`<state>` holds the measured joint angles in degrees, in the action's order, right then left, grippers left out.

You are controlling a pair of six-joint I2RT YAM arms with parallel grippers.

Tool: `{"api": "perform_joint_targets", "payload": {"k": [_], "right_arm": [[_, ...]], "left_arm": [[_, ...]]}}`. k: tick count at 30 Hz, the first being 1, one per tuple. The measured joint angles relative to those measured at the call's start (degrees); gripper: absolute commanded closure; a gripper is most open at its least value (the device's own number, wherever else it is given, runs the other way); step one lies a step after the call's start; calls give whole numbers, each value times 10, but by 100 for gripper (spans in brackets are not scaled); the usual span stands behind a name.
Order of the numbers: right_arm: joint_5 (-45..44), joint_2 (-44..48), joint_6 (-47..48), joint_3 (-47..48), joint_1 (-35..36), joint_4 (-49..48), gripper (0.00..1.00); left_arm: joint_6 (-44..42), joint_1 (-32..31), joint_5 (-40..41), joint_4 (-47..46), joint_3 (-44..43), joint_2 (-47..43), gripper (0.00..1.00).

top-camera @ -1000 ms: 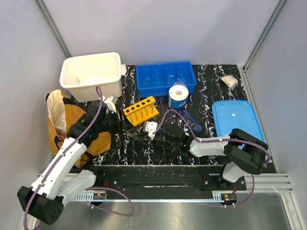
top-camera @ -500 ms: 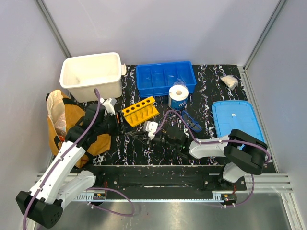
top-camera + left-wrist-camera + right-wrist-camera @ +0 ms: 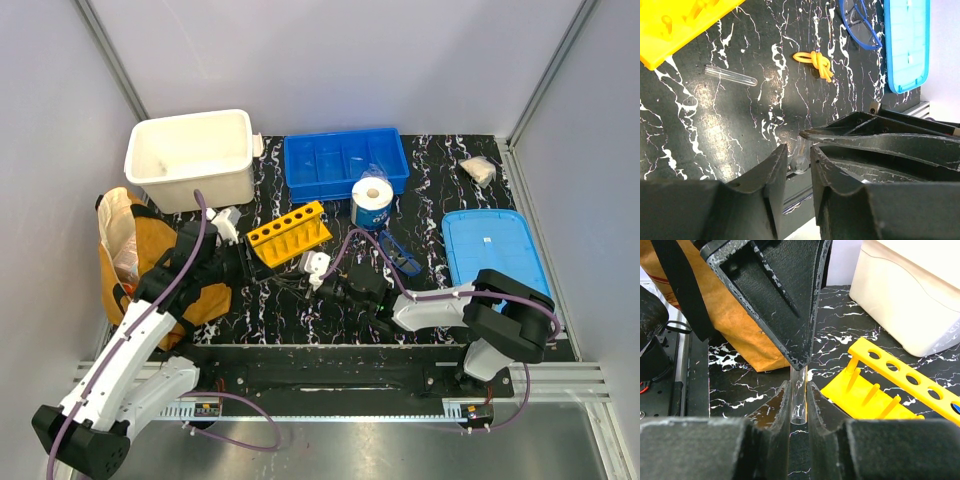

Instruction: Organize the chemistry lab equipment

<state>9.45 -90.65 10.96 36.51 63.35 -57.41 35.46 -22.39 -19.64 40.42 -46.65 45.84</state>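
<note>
A clear test tube (image 3: 799, 402) hangs in the air between both grippers. My right gripper (image 3: 799, 390) is shut on its open end. My left gripper (image 3: 796, 150) is closing round its rounded end (image 3: 800, 161), its fingers (image 3: 790, 315) coming down from above. In the top view the left gripper (image 3: 262, 270) and right gripper (image 3: 310, 284) meet just in front of the yellow six-hole rack (image 3: 290, 232). Another clear tube (image 3: 730, 76) lies on the table near the rack (image 3: 685, 25). A small orange-yellow knotted piece (image 3: 815, 61) lies nearby. Blue-rimmed goggles (image 3: 395, 252) lie to the right.
A white tub (image 3: 190, 155) and a blue compartment tray (image 3: 345, 165) stand at the back. A paper roll (image 3: 372, 203) stands behind the goggles. A blue lid (image 3: 495, 250) lies at the right. A tan bag (image 3: 150, 270) lies under the left arm.
My left gripper has been closing round the tube that the right gripper holds. The right gripper has barely moved.
</note>
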Motion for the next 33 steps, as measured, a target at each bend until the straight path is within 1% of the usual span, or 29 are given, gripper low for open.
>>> {"api": "perform_joint_targets", "payload": {"k": [7, 12, 13, 14, 15, 18, 20, 21, 24, 27, 31, 33], "right_arm": [[0, -4, -5, -1, 0, -3, 75], [-3, -4, -6, -3, 0, -3, 62], [-4, -4, -6, -5, 1, -3, 57], [-5, -4, -6, -6, 1, -1, 50], [-5, -4, -7, -8, 1, 1, 44], [-7, 4, -8, -17, 1, 12, 30], [-8, 22, -9, -27, 2, 26, 15], [-9, 36, -9, -33, 2, 37, 1], [-16, 90, -17, -48, 3, 82, 0], [-49, 150, -41, -48, 4, 146, 0], [-152, 221, -112, -49, 5, 237, 0], [-210, 272, -158, -50, 4, 310, 0]], "left_arm": [[0, 0, 2, -3, 0, 0, 82], [-11, -1, 13, -2, -1, 13, 85], [-14, -1, 18, -2, -1, 20, 86], [-16, -1, 22, -2, -2, 24, 86], [-20, -1, 28, -2, -3, 30, 86], [-28, -3, 48, 2, -14, 46, 86], [-35, -12, 69, 2, -29, 59, 86], [-38, -22, 87, 3, -40, 68, 86], [-48, -63, 137, 8, -82, 102, 83], [-64, -99, 189, 18, -149, 159, 83], [-85, -126, 257, 31, -242, 237, 82], [-94, -137, 291, 32, -282, 274, 82]]}}
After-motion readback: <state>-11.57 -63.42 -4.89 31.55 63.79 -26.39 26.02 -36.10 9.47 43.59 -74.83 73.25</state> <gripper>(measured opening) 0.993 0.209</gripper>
